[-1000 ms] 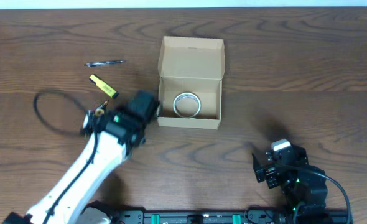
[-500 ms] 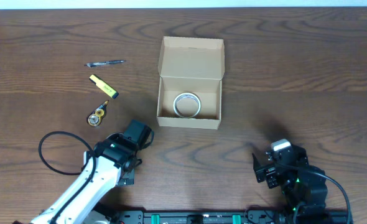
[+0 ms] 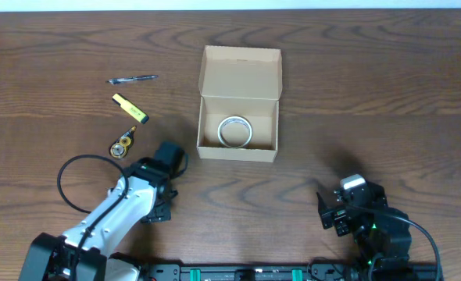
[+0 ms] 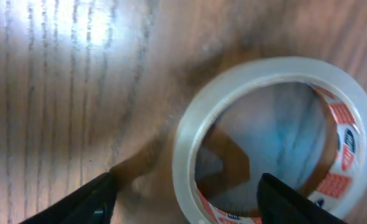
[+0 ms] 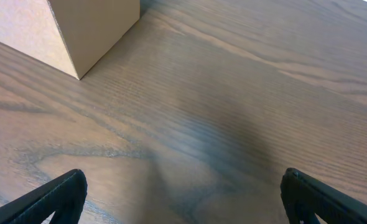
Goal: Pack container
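Box (image 3: 238,153): on the tabletop (image 3: 371,94), ahead and to the right of the left hand (image 4: 186,180), near but apart. From the right hand (image 5: 183,186) it lies ahead and to the left, well apart. The flap (image 3: 242,70) is open and folded back on the side away from both hands.

Contents: one packed roll (image 3: 234,119), flat on the floor. There is some free floor to its right.

Handling (judgement): thin cardboard, light, and stiff along the folds. The walls will likely dent under a hard pinch. Nearly empty, so it should slide on the smooth wood if nudged. Best hold is a pinch over the top edge of a side wall. To close it, push the flap at its free edge while the other hand braces the near wall.

Left hand: fingers point down over a loose roll (image 4: 270,68) of clear tape lying on the wood.
- Jaws are well apart, with the roll's wall between them.
- One finger is over the hole, the other outside.
- Neither pad is seen touching, and nothing is held.
- From overhead, this roll is hidden under the hand.

Left of that hand and ahead of it:
- a small correction tape dispenser, nearest
- a yellow item (image 3: 130,108), farther off
- a pen (image 3: 133,79), farthest

Right hand: jaws wide, empty, low over bare tabletop.
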Robot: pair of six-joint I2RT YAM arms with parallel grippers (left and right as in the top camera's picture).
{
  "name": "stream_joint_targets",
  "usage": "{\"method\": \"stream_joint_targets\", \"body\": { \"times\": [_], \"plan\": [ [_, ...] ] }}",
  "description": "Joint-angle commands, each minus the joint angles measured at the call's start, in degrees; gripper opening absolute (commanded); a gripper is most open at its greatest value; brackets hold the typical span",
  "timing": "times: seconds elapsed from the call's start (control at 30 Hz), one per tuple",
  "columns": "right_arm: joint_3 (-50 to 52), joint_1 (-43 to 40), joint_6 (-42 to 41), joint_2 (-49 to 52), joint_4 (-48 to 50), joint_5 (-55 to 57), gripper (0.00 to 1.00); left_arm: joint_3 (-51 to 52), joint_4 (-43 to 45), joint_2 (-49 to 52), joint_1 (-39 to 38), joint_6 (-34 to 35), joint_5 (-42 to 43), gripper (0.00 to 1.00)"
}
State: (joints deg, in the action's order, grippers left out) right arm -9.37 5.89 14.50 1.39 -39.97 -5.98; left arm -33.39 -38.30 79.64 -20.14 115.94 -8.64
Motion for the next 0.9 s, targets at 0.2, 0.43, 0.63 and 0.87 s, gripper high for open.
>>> {"method": "stream_joint_targets", "body": {
  "times": [0.2,0.43,0.63,0.87],
  "plan": [
    [0.15,-0.44,-0.59,-0.37,-0.13,-0.02,0.99,0.55,0.09,2.8,2.54,2.75,6.8,0.25],
    [0.15,-0.46,-0.59,-0.37,-0.13,-0.02,0.99,0.11,-0.13,-0.24,2.49,-1.2,1.97,0.06],
    [0.15,-0.46,-0.57,-0.37,-0.13,-0.02,0.99,-2.4,-1.55,-6.56,2.49,-7.08,-4.22,0.06],
    [0.15,-0.46,-0.59,-0.37,-0.13,-0.02,0.99,-23.28,-12.5,-7.58,0.83,-26.34,-12.72,0.06]
  ]
}}
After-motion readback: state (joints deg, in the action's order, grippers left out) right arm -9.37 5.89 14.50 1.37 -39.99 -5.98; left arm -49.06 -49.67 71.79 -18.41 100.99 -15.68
